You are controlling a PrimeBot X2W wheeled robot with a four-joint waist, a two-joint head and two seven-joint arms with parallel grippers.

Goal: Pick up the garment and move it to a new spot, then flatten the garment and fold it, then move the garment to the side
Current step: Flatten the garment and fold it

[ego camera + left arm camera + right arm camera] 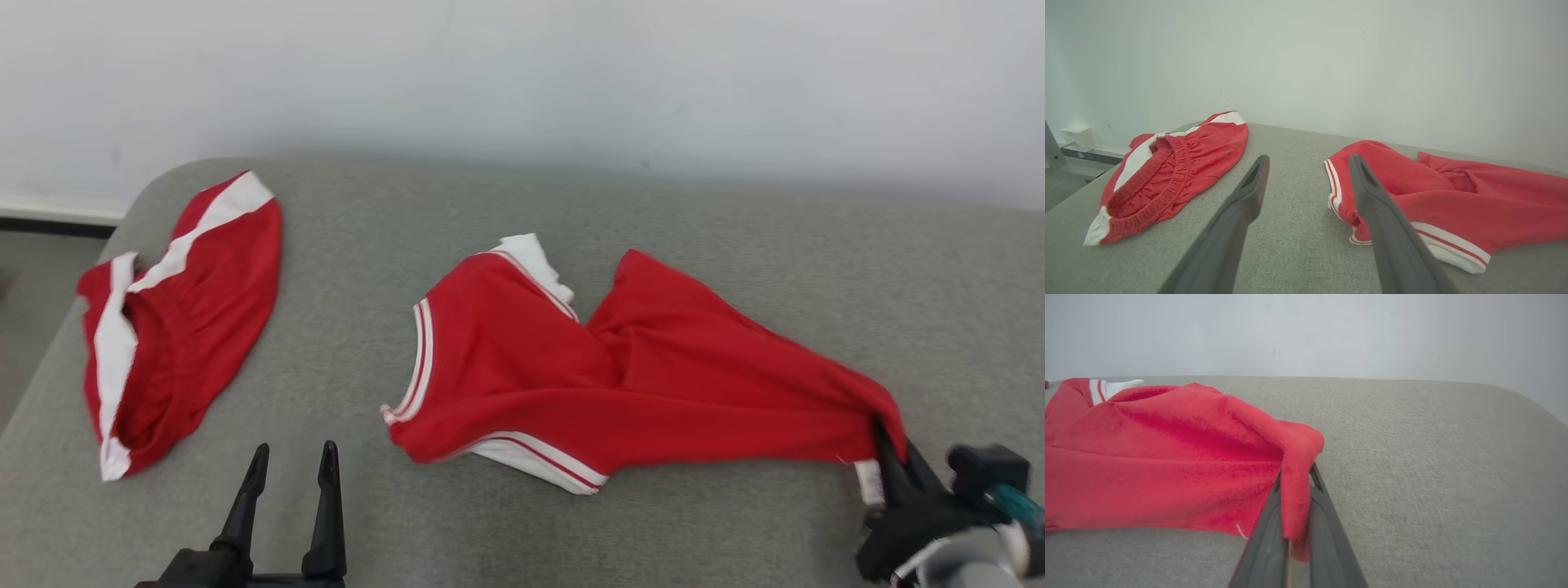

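My right claw (1295, 475) is pinched tight on a corner of the red shirt (571, 376), with a fold of cloth squeezed between its 2 fingers. In the head view that pinch sits at the lower right of the frame. From there the shirt runs up and left to the middle of the frame, bunched and creased, with white-striped trim at its left end. It lies on the grey padded top (694, 229). My left claw (290, 457) stands wide with nothing in it at the lower left, apart from the shirt's trimmed edge. A pair of red shorts (188, 318) lies at the left, well apart from the shirt. I judge this to be step 1: the grasp is made, the carry not begun. Next I'd lift the shirt, carry it to open surface away from the shorts, and watch that the thin pinch doesn't slip.
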